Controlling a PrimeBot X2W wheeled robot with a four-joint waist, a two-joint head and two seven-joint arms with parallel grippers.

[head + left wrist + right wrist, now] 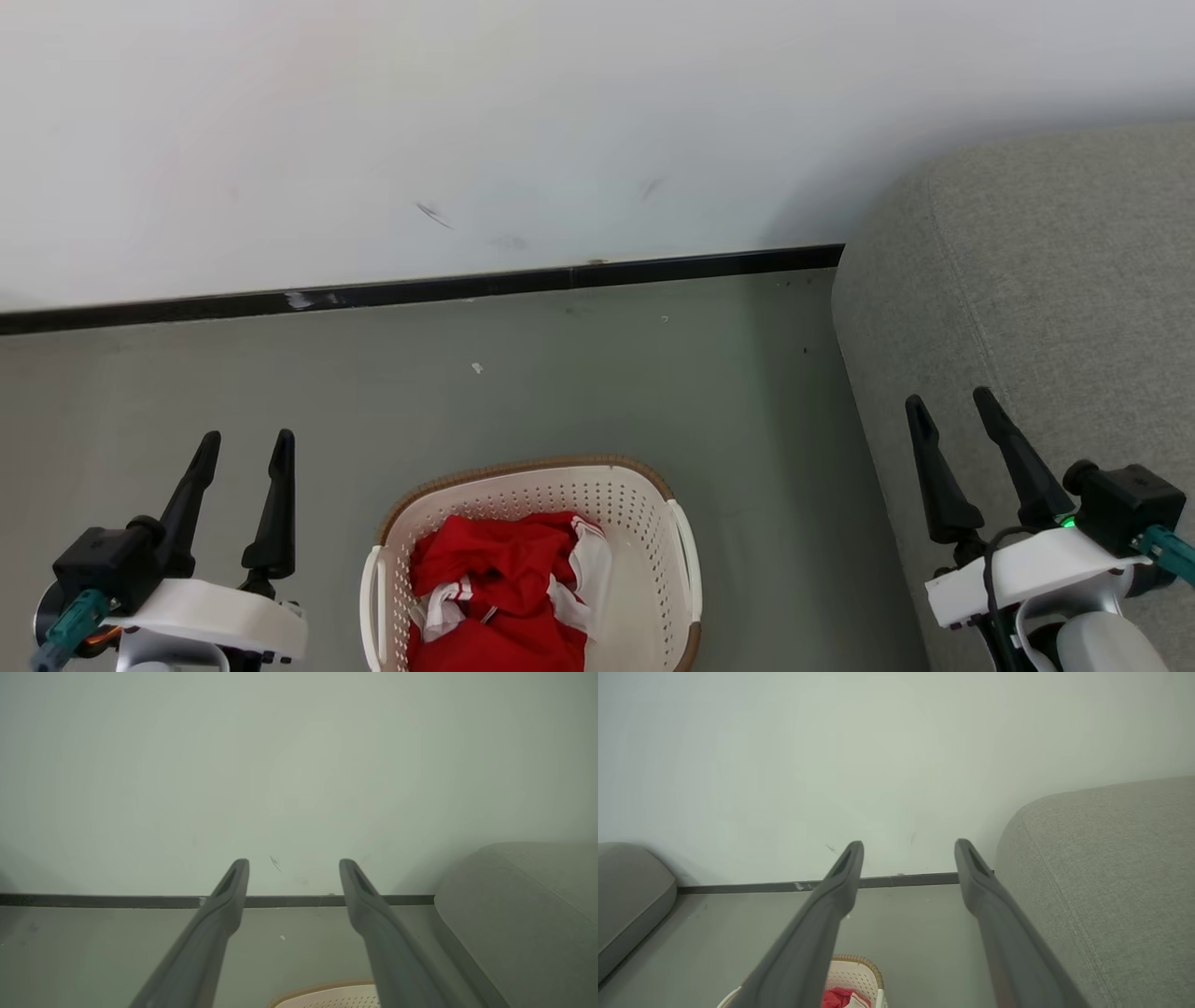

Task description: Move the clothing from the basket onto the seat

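step: pre-grasp, nothing lifted yet | left tool (248, 439): released, empty | right tool (950, 399): released, empty, above seat (1046, 280) edge | clothing (504, 588): in basket (523, 467), between both tools | next: likely lower one tool into basket, pinch clothing

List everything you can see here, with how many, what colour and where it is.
Basket: one, cream-white with a brown rim, on the floor, bottom centre.
Clothing: one heap, red and white, inside the basket; the pieces cannot be counted.
Seat: one, grey-green, right of the basket.
Grey cushion: one, far left in the right wrist view.
Skirting strip: one, black, where wall meets floor.
Wall: one, white, behind.
Floor: one, grey-green.
Left jaws: one pair, dark, lower left, standing open, empty.
Right jaws: one pair, dark, lower right, standing open, empty.
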